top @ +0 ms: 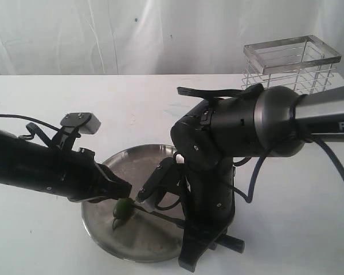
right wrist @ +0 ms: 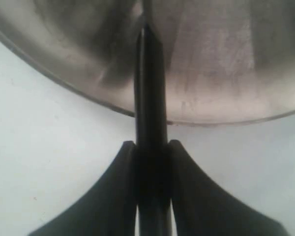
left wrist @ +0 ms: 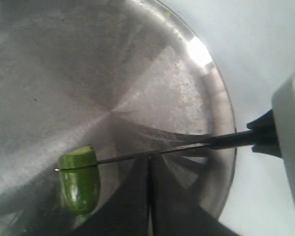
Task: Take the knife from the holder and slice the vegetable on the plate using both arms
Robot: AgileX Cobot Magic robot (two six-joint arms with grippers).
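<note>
Right hand (right wrist: 152, 145) grips slim black knife (left wrist: 187, 147), blade crossing glossy green vegetable (left wrist: 79, 186) on brushed steel plate (left wrist: 137, 59) beside closed left hand (left wrist: 150, 169).

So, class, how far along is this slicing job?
Done: the knife is out of the holder, clamped in the right hand. In hand: its blade sits across the green pepper on the plate, near one end; the left hand is shut nearby. Left: finishing that cut, further slices.
</note>
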